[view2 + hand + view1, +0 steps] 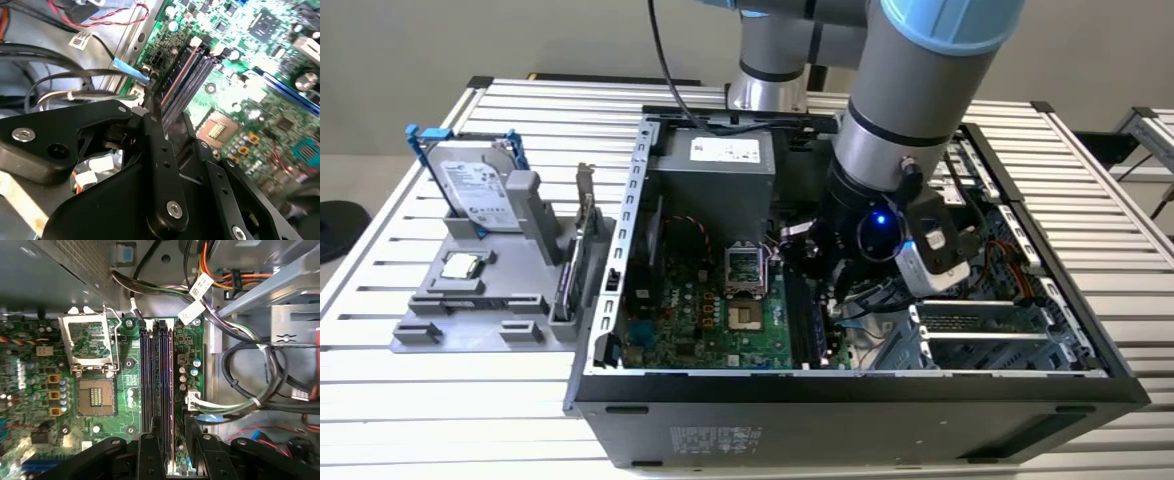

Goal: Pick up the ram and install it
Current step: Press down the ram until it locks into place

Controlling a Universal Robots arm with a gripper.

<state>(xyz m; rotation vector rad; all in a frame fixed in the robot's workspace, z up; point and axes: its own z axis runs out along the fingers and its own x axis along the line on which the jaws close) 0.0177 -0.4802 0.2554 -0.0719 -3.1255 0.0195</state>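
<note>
The pick-up looks done: the gripper (pixel 167 452) is down inside the open computer case (pixel 854 385), its jaws closed on the ram (pixel 171 405), which stands on edge over the memory slots (pixel 152 375) right of the empty processor socket (pixel 96 397). Whether the ram is fully seated cannot be told, so installation seems unfinished.

Robotics lab bench — slatted aluminium table (pixel 440 400), open computer case (pixel 854 400).

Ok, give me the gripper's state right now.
Gripper: shut on the ram, over the motherboard's memory slots.
</note>
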